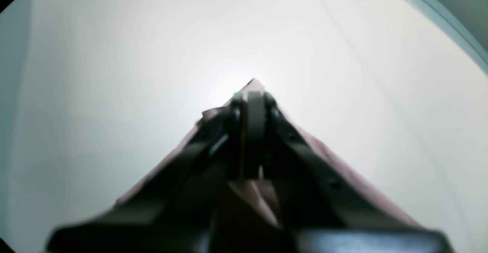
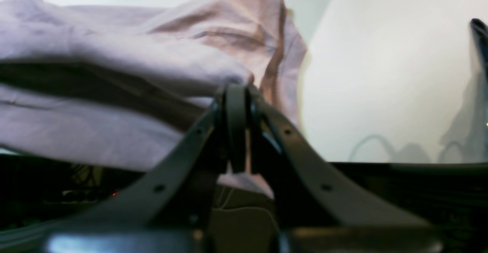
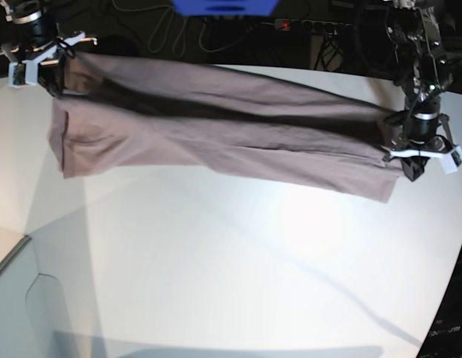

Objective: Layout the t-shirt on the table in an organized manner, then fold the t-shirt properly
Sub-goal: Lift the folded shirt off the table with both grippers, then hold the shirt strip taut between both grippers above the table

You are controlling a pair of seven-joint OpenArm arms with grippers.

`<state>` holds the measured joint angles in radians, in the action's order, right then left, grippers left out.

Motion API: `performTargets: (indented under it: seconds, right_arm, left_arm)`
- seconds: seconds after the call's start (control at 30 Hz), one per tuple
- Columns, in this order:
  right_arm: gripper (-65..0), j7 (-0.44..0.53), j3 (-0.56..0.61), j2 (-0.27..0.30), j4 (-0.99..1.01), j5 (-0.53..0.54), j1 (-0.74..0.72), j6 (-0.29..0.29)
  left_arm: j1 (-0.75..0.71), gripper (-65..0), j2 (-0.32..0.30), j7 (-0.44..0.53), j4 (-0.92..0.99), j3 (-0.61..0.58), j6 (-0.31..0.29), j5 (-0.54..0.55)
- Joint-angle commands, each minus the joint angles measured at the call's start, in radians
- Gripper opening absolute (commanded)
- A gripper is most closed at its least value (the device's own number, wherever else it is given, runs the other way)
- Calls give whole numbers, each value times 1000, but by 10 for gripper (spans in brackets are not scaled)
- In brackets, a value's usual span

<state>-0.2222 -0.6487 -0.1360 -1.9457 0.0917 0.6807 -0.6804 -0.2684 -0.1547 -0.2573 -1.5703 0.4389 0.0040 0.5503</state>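
The dusty mauve, soft cotton t-shirt point(image 3: 216, 134) hangs stretched between the two arms above the large smooth white table point(image 3: 238, 268), a long band running almost straight across the base view, sagging and creased along its length; its lower edge looks close to the tabletop, though whether it touches I cannot tell.

The left gripper point(image 3: 416, 156), on the base view's right, is clamped on one end of the shirt; its wrist view shows the black jaws pressed together with a point of pink cloth point(image 1: 254, 83) poking out past the tips and more cloth trailing back beneath them. The right gripper point(image 3: 46, 71), at the far left corner of the base view, is likewise closed on the cloth — in its own wrist view the jaws meet on a bunched fold point(image 2: 244, 79), the rest of the shirt billowing away to the left of that frame.

The relation that counts is the shirt's long axis: it lies along the line between the two grippers, each holding one end, neither nearer the middle. To lay it flat, my judgement is that both arms must lower together, keeping that tension; slack at either end would let the middle crumple.
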Motion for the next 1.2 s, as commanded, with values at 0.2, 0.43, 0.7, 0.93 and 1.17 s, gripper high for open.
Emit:
performTargets:
  seconds: [0.2, 0.43, 0.7, 0.93, 1.17]
  right_arm:
    - [-650, 19, 25, 6, 101, 10, -14, -18]
    - [-650, 19, 22, 23, 147, 10, -32, -18]
    - [-650, 19, 25, 28, 151, 9, -43, -18]
    - [-650, 19, 28, 17, 184, 10, -25, -18]
    - [-650, 19, 45, -21, 75, 10, 38, -18]
  left_arm:
    - [-10, -650, -12, 28, -11, 8, -3, 0]
    - [-24, -650, 2, 29, 8, 57, -3, 0]
    - [-2, -650, 30, 26, 78, 113, -5, 0]
    - [59, -650, 28, 26, 232, 113, -5, 0]
    - [73, -650, 30, 26, 250, 113, -5, 0]
